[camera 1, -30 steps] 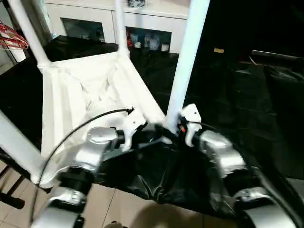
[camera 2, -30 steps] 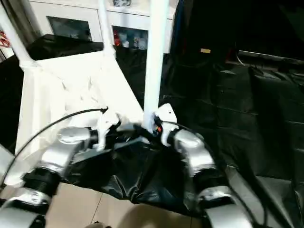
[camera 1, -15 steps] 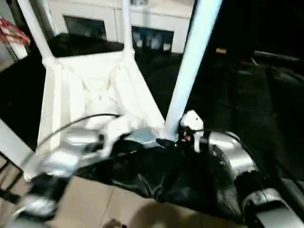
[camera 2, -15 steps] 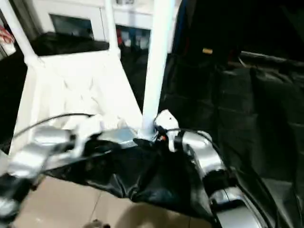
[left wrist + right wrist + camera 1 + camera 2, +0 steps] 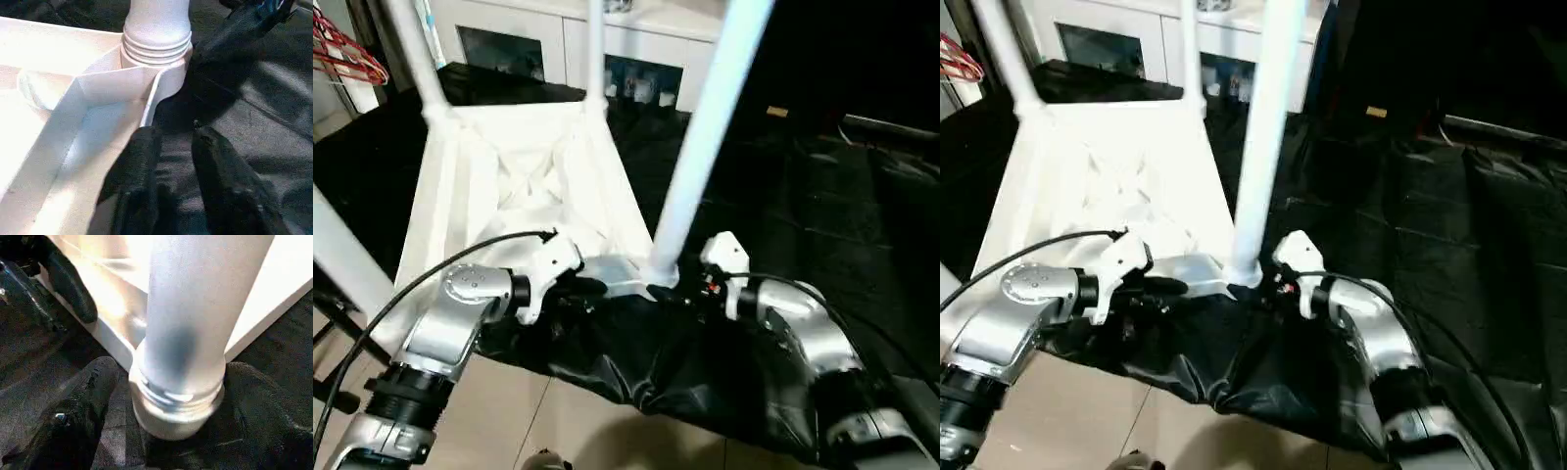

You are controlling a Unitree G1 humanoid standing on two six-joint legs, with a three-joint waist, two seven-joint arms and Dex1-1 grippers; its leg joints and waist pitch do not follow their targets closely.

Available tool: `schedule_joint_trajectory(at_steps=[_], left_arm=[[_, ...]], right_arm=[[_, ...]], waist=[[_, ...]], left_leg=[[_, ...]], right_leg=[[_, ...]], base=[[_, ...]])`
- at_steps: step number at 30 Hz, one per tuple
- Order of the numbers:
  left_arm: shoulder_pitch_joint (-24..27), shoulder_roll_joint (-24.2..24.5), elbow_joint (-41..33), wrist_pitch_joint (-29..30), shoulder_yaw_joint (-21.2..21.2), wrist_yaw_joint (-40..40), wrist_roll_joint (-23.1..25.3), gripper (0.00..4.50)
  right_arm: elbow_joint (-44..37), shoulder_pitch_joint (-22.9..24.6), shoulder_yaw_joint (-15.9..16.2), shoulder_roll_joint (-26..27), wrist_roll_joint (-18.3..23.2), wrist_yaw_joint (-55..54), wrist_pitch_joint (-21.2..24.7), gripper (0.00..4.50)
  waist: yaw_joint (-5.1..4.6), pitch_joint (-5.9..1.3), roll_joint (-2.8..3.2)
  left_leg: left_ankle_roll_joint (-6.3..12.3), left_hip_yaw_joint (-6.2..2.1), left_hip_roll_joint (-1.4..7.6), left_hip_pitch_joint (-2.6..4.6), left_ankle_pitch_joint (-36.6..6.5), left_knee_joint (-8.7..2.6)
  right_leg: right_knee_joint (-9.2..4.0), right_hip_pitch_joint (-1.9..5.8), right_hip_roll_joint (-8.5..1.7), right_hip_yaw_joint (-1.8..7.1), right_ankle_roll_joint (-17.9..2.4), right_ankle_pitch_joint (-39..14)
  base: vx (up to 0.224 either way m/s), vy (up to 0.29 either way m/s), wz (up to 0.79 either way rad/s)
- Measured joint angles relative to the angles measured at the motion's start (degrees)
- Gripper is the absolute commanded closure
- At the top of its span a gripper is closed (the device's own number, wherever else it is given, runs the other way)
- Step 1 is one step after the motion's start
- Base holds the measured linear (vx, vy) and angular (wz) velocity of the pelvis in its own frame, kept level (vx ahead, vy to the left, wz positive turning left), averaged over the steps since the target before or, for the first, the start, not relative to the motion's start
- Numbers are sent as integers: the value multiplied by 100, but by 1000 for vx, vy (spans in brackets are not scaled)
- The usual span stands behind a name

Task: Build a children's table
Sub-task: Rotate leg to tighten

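Observation:
The white children's table (image 5: 509,186) lies upside down on the black-covered work table (image 5: 822,196), ribbed underside up, its legs rising from the corner sockets. My right gripper (image 5: 176,406) is open around the base of the near right leg (image 5: 705,147), one black finger (image 5: 83,411) on each side of its ringed collar. My left gripper (image 5: 173,147) is at the tabletop's near rim (image 5: 98,161), just left of that socket. Its fingers (image 5: 142,171) stand a little apart, with black cloth showing between them and nothing held. In the left eye view the left gripper (image 5: 582,289) and right gripper (image 5: 680,292) flank that near corner.
A white cabinet (image 5: 636,59) with glass doors stands behind the work table. Red wire hangers (image 5: 347,59) hang at the far left. The black cover (image 5: 656,372) droops over the near edge above the tiled floor (image 5: 509,411). The near left leg (image 5: 333,264) rises beside my left arm.
My left gripper's fingers have parted from shut, and it has drawn back a little along the rim. The right gripper stays at the leg's base. The camera has shifted.

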Motion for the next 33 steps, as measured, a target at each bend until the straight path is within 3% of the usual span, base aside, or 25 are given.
schedule_joint_trajectory(at_steps=[7,13,19,26,27,31,33], left_arm=[[-1,178,-124,-94,68,-119,-191,266],[-240,240,-111,-301,118,-192,-269,266],[-651,216,562,-629,56,-291,-266,266],[-687,216,1436,-1124,-149,-317,-52,266],[-687,217,1512,-1160,-190,-363,-39,292],[-760,239,1867,-1409,-200,-374,36,306],[-799,246,2086,-1566,-200,-350,89,335]], right_arm=[[-499,443,69,-36,70,18,152,66],[-689,575,122,-28,91,6,243,66],[-944,732,168,-35,110,-49,348,66],[-997,775,176,-29,114,-142,389,66],[-997,781,176,-28,115,-152,391,66],[-1004,782,192,-28,116,-187,411,66],[-1006,783,198,-29,117,-202,412,66]], waist=[[-30,2,20],[-50,1,92],[-51,0,146],[-47,-2,186],[-44,-2,187],[-45,-9,199],[-46,-15,218]], left_leg=[[0,-2,1,0,0,3],[0,-3,1,0,0,5],[0,-4,2,1,0,6],[0,-5,2,0,0,7],[-1,-5,2,-1,0,8],[-1,-5,3,0,0,10],[-1,-5,2,0,-1,11]], right_leg=[[-1,0,2,0,0,0],[-2,1,4,1,0,0],[-1,1,6,0,0,0],[-1,1,6,-1,0,0],[-1,1,6,-1,-1,1],[-1,2,6,-1,-1,1],[-1,2,6,0,-1,1]], base=[[0,0,0],[0,0,0],[0,0,0],[0,0,0],[0,0,0],[0,0,0],[0,0,0]])
